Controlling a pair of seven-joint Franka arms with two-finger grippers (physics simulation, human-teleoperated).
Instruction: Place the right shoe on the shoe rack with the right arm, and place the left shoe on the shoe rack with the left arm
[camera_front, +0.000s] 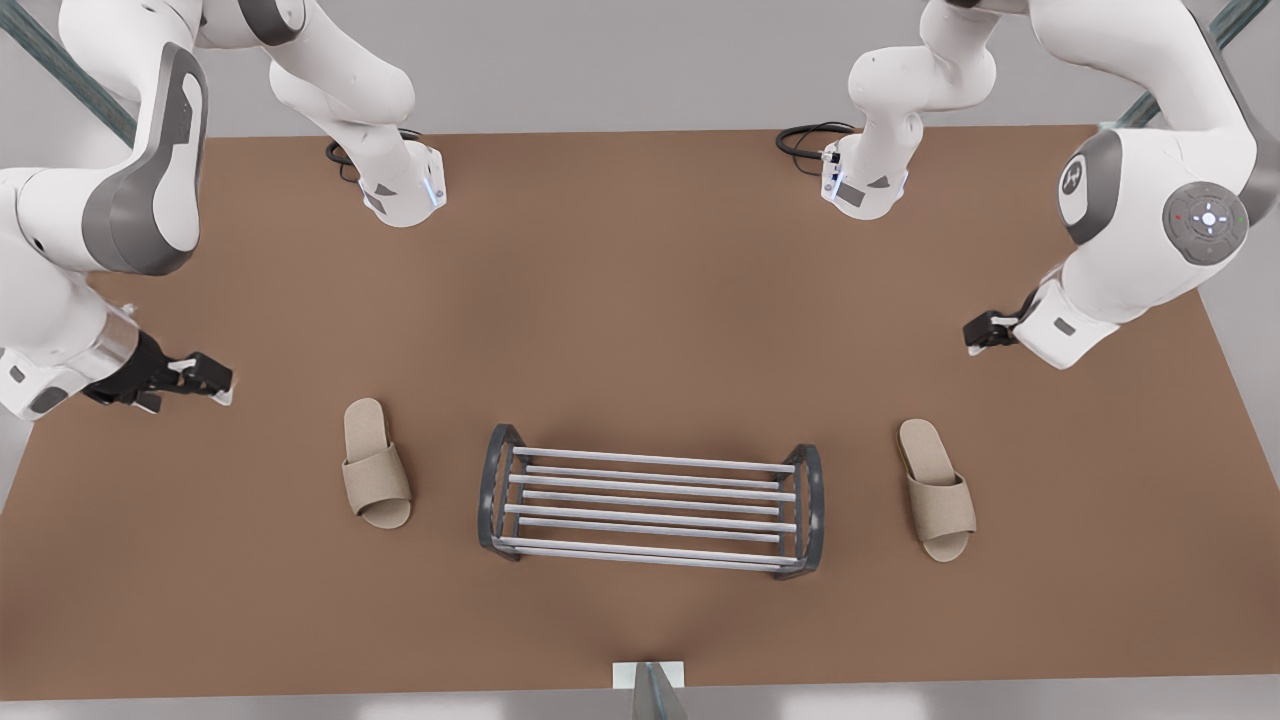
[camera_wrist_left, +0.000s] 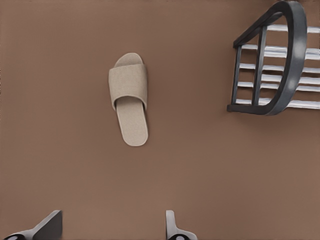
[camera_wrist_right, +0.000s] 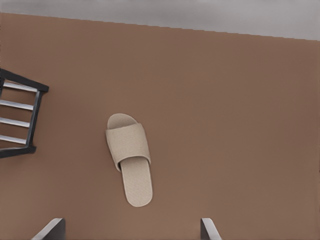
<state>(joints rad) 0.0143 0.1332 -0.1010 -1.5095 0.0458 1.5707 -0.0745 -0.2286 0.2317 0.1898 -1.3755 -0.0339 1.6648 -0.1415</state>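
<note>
Evidently both arms are poised over the brown table (camera_front: 640, 300), each with a beige open-toe slipper just ahead of its pincer.

At the front view's right, the left pincer (camera_front: 985, 331) (camera_wrist_left: 112, 218) has its two fingers spread wide and grips nothing. The left slipper (camera_front: 937, 488) (camera_wrist_left: 130, 97) lies flat on the table a little beyond those fingertips. It is sole down, with its heel towards the pincer and its strap and toe pointing away. Past the slipper and off to one side stands the shoe rack (camera_front: 812, 505) (camera_wrist_left: 298, 55), whose dark curved end frame is the part nearest this pincer. The slipper lies apart from that frame.

At the front view's left, the right pincer (camera_front: 205, 378) (camera_wrist_right: 130, 223) is likewise spread open and empty. The right slipper (camera_front: 376, 463) (camera_wrist_right: 129, 157) rests on the table ahead of it, heel nearest the fingers and toe pointing away. The rack's other end frame (camera_wrist_right: 35, 120) stands near this slipper on its far side from the pincer, without touching it.

The rack sits between the two slippers. Its pale silver bars run from one pincer's side to the other, with no shoe on them.
</note>
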